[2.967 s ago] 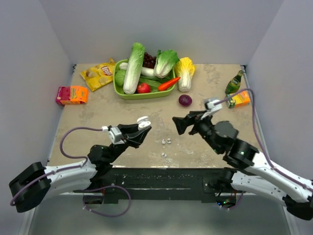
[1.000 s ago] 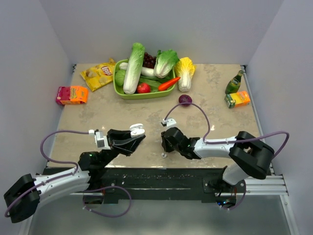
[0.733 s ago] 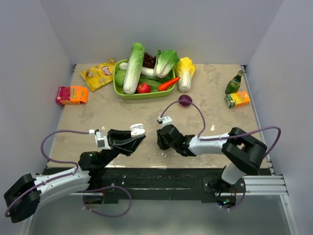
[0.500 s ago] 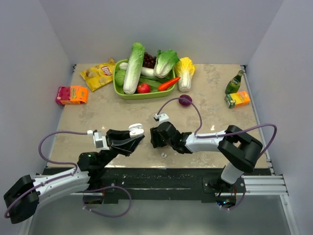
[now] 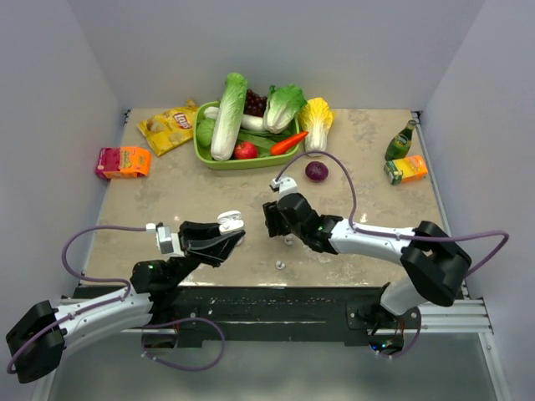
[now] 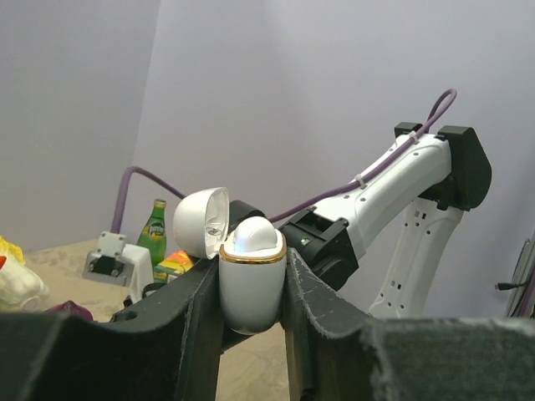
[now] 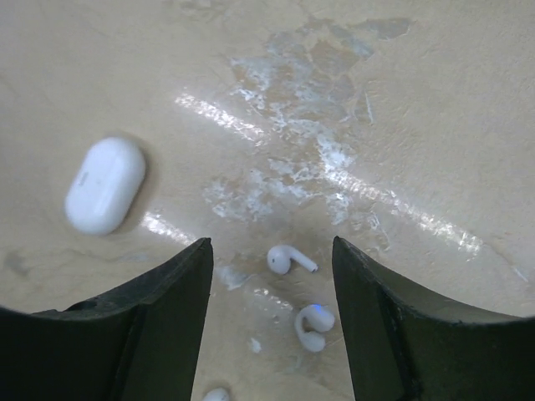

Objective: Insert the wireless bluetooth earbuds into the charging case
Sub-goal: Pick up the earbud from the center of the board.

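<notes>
Left claw (image 6: 253,292): pressed tight on the charging case, one black finger on each side.
Charging case (image 6: 251,251): a small white rounded plastic box with a gold ring. It sits upright in the left claw, up off the desk. Its lid (image 6: 203,221) hangs open to the left. In the top view it is low down, just left of the middle.
Right claw (image 7: 269,247): partly open and pointing down at the desk, just right of the case in the top view.
Earbuds (image 7: 288,260): tiny shiny white plastic pieces lying on the desk. In the right wrist view one lies between the two black fingers, touching neither. A second one (image 7: 311,324) lies just below it.
Desk (image 5: 167,196): beige, with a stone look.
Green plastic tray (image 5: 201,155): top middle of the top view, full of vegetables.
</notes>
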